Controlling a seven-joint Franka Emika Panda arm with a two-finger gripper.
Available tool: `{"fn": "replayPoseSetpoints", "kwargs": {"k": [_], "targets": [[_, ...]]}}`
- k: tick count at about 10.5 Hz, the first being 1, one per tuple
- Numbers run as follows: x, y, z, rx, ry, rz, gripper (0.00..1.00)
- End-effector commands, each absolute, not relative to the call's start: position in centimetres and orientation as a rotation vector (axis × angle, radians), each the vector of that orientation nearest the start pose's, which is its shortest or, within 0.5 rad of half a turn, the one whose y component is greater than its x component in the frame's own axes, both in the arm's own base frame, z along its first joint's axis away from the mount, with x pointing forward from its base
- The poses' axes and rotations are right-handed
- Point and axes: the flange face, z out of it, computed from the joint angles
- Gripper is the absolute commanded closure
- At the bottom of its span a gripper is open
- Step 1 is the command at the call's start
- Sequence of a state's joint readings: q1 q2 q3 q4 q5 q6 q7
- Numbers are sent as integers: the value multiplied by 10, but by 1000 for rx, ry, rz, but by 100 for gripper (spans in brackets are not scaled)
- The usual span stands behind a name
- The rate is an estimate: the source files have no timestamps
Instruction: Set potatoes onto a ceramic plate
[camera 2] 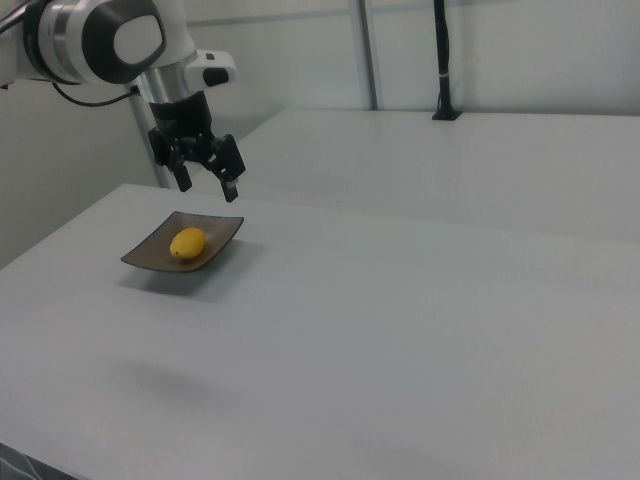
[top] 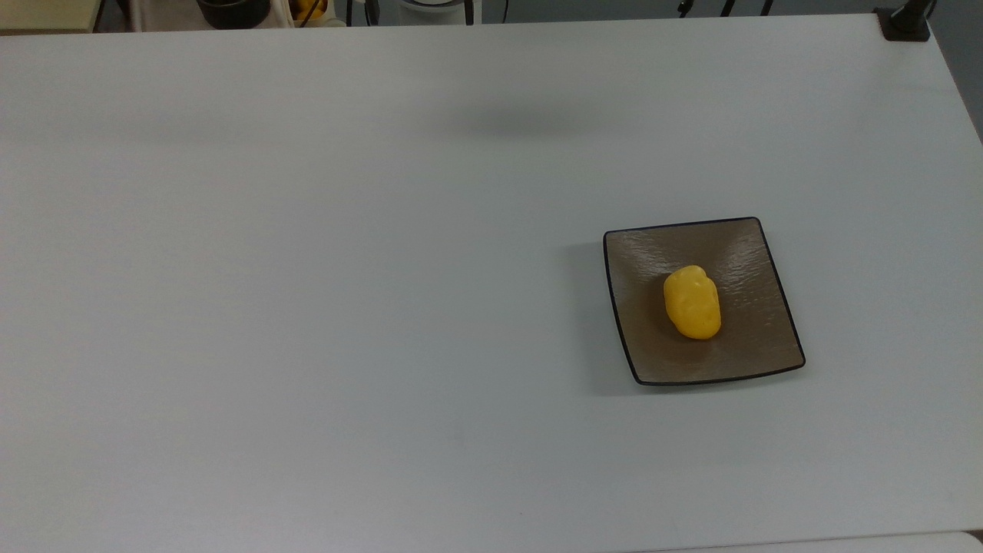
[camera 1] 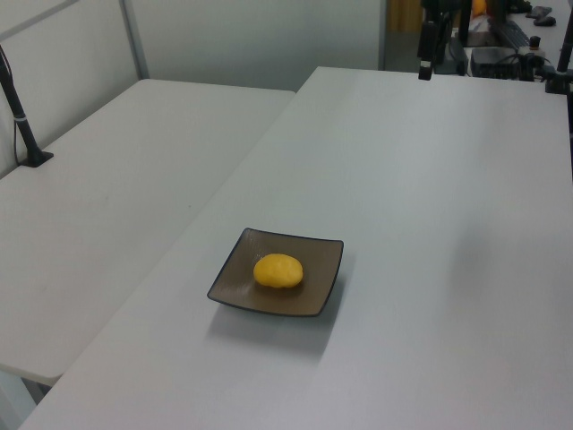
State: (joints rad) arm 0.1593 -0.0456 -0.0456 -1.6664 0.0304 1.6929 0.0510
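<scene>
Potato (top: pixel 692 302) sits mid plate (top: pixel 737 246). Gripper (camera 2: pixel 207 183) spread wide, empty, up high. Retreat w/o nudging plate.

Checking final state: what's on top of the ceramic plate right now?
One yellow potato lies near the middle of the ceramic plate, nothing else. The plate surface under the potato is covered. The gripper is open, off the plate.

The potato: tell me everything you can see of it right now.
The potato is a single small, bright yellow, lumpy oval with shallow dimples and a glossy, plastic-like look. It lies on its side near the middle of the square brown-grey ceramic plate, well inside the thin black rim, with its long axis running roughly up and down in the top view. Only the plate touches it. The gripper hangs open in the air, apart from it.
</scene>
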Motion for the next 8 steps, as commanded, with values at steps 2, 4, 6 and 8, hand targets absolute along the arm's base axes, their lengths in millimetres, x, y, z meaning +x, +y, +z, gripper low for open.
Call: {"fn": "replayPoseSetpoints", "kwargs": {"k": [2, 4, 6, 8], "targets": [[549, 63, 607, -3094, -210, -124, 0], [551, 65, 604, -3095, -218, -114, 0], [555, 65, 600, -3097, -215, -105, 0], [557, 67, 594, -3098, -217, -88, 0]]}}
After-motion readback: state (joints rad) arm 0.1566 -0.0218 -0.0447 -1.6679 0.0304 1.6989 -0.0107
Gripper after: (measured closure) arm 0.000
